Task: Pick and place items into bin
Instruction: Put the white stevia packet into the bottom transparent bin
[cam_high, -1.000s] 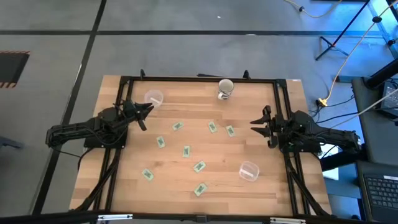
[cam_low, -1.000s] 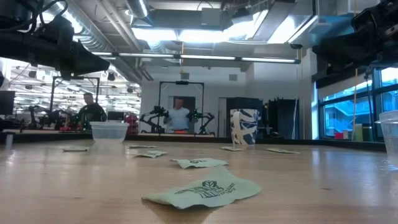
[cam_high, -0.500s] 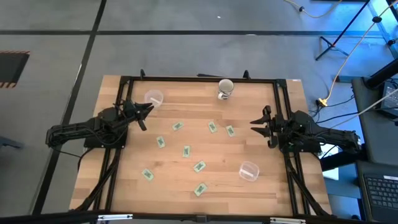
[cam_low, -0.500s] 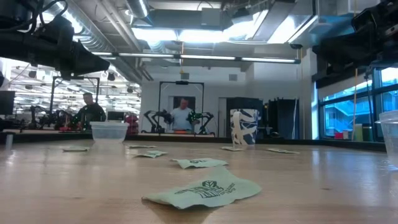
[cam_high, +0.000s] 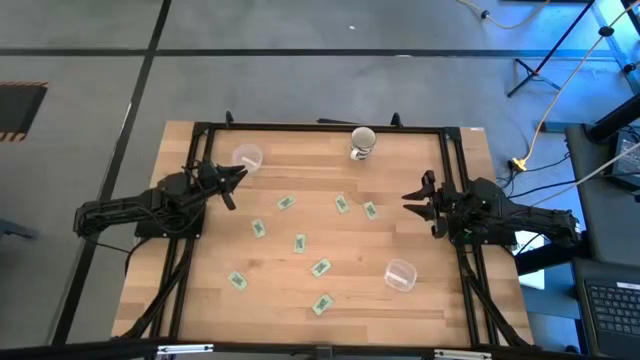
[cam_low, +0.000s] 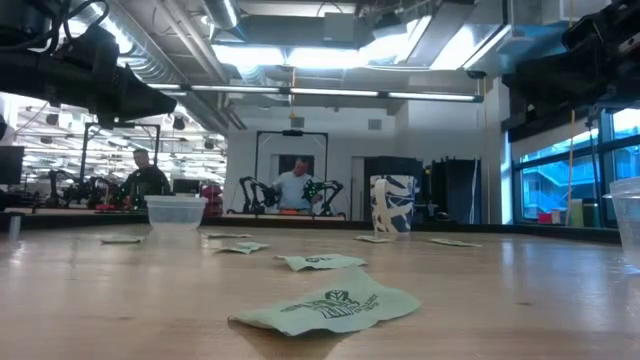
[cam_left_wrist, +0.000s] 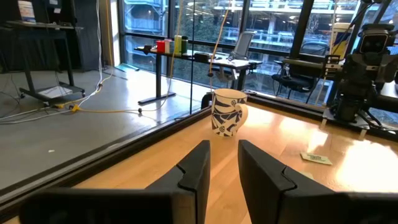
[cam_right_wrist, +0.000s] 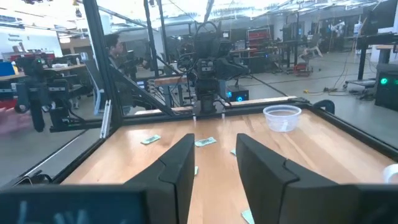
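Observation:
Several small green packets with white edges lie flat on the wooden table: packet (cam_high: 285, 203), packet (cam_high: 342, 205), packet (cam_high: 300, 242), packet (cam_high: 321, 304) and others. In the low view the nearest packet (cam_low: 335, 305) lies creased. A clear plastic bin (cam_high: 400, 274) stands near the right front, also seen as the bin (cam_low: 175, 211). My left gripper (cam_high: 238, 176) (cam_left_wrist: 222, 149) hovers open at the table's left side. My right gripper (cam_high: 412, 197) (cam_right_wrist: 214, 146) hovers open at the right side. Neither holds anything.
A patterned mug (cam_high: 362, 143) (cam_left_wrist: 228, 112) stands at the far edge. A clear cup (cam_high: 247, 157) (cam_right_wrist: 282, 118) stands near my left gripper. A black frame (cam_high: 320, 127) runs round the table. People show in the room behind.

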